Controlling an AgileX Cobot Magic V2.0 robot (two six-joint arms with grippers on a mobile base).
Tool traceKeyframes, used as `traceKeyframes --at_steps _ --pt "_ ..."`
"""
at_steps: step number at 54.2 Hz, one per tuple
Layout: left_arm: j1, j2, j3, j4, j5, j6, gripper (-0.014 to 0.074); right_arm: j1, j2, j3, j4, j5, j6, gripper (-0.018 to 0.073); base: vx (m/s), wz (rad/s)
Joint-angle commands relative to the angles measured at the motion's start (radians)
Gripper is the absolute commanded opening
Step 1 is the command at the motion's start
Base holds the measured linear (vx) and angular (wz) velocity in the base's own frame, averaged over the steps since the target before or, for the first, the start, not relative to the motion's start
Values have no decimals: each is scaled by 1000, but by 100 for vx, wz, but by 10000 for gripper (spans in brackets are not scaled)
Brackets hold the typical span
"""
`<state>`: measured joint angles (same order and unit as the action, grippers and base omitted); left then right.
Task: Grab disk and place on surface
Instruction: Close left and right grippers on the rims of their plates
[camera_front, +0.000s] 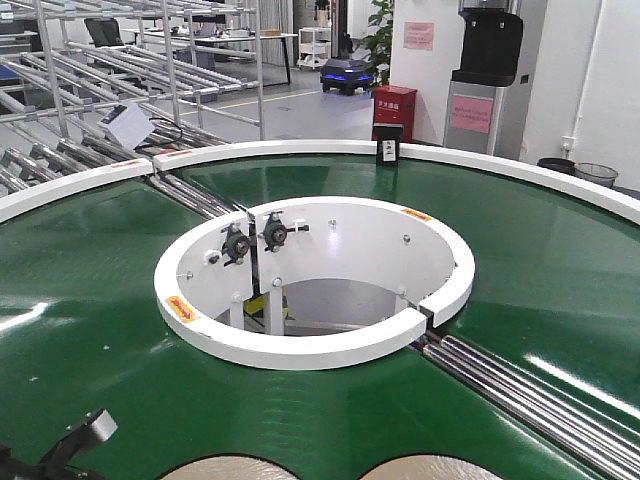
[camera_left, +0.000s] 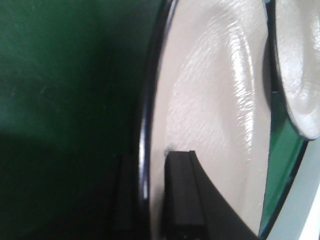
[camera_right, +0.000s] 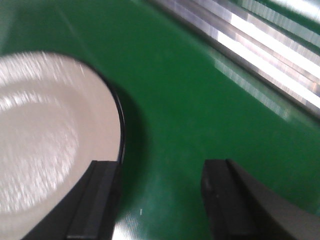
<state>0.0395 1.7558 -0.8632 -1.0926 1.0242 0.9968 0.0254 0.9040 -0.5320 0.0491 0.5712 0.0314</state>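
Observation:
Two pale disks with dark rims lie on the green belt at the bottom of the front view, a left disk (camera_front: 225, 468) and a right disk (camera_front: 430, 468). In the left wrist view my left gripper (camera_left: 152, 156) straddles the left disk's (camera_left: 210, 100) rim, one finger on top and one beneath, jaws drawn close on it. The other disk (camera_left: 300, 65) shows at the upper right. My right gripper (camera_right: 161, 165) is open: its left finger overlaps the right disk's (camera_right: 45, 130) edge, its right finger is over bare belt. The dark glossy surface is in view.
The green conveyor belt (camera_front: 90, 290) rings a white hub (camera_front: 320, 345) with an open centre. Metal rollers (camera_front: 540, 395) cross the belt at the right, close to the right gripper. A black box (camera_front: 388, 145) sits on the white outer rim. Racks stand behind.

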Motion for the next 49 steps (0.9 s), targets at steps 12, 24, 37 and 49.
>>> traceKeyframes --at_steps 12,24,37,49 --pt "46 -29 -11 -244 102 9 -8 -8 268 -201 223 90 -139 421 0 0" --pt "149 -31 -11 -265 182 9 -8 -8 452 -242 471 10 -316 421 0 0" --pt "231 -56 -10 -262 237 10 -8 -8 605 -241 613 12 -461 421 0 0" --pt "252 -141 -10 -263 233 12 -8 -8 649 -241 676 20 -552 421 0 0"
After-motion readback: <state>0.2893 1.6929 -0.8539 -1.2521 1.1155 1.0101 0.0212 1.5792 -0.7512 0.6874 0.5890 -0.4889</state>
